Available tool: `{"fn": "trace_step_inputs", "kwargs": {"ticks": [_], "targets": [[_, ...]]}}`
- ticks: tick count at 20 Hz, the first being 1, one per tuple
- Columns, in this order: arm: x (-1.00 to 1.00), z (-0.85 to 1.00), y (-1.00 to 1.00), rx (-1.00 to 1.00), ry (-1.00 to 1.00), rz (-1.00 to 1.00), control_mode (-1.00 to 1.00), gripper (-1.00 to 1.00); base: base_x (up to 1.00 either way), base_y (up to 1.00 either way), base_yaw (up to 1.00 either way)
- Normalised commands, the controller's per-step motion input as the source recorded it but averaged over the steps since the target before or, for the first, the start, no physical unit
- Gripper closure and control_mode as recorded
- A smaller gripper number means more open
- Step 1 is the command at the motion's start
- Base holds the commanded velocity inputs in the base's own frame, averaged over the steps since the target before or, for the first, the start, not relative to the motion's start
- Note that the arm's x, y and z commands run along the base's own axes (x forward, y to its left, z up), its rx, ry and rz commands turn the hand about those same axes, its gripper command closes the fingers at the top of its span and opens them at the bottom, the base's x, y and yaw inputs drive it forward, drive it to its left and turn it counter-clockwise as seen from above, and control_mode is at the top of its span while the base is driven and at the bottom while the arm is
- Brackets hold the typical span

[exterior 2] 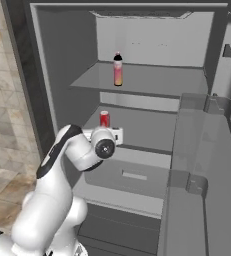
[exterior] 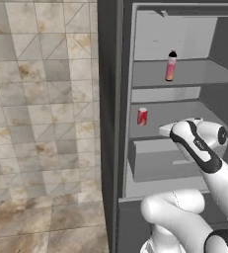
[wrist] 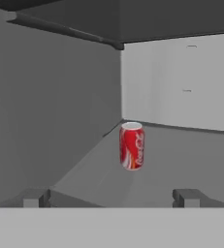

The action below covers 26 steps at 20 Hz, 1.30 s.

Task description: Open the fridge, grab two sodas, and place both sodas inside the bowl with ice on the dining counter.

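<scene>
Risk: can [wrist: 132, 152] upright ahead of the gripper [wrist: 111, 197], jaws wide apart, empty; an off-centre approach could tip it over.

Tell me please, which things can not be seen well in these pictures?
- Open two-finger gripper: in both base views the arm's white wrist covers it.
- Pink bottle with black cap: label too small to read.
- Small red soda can: lettering blurred, in both base views.
- Dark grey fridge: cut off by frame edges.
</scene>
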Motion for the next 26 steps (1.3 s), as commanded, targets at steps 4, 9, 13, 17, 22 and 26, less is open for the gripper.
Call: {"fn": "trace_step_inputs", "kwargs": {"ticks": [4, 9, 13, 17, 22, 26], "targets": [[0.28, 0.0, 0.0, -0.08, 0.07, -0.03, -1.0, -1.0, 0.0, 0.0, 0.0], [0.31, 0.0, 0.0, -0.04, 0.02, -0.01, -1.0, -1.0, 0.0, 0.0, 0.0], [0.27, 0.0, 0.0, -0.01, 0.02, 0.0, -1.0, -1.0, 0.0, 0.0, 0.0], [0.33, 0.0, 0.03, -0.01, 0.02, 0.0, -1.0, -1.0, 0.0, 0.0, 0.0], [0.39, 0.0, 0.06, 0.0, 0.04, 0.0, -1.0, -1.0, 0.0, 0.0, 0.0], [0.38, -0.02, 0.08, 0.0, 0.03, 0.0, -1.0, -1.0, 0.0, 0.0, 0.0]]}}
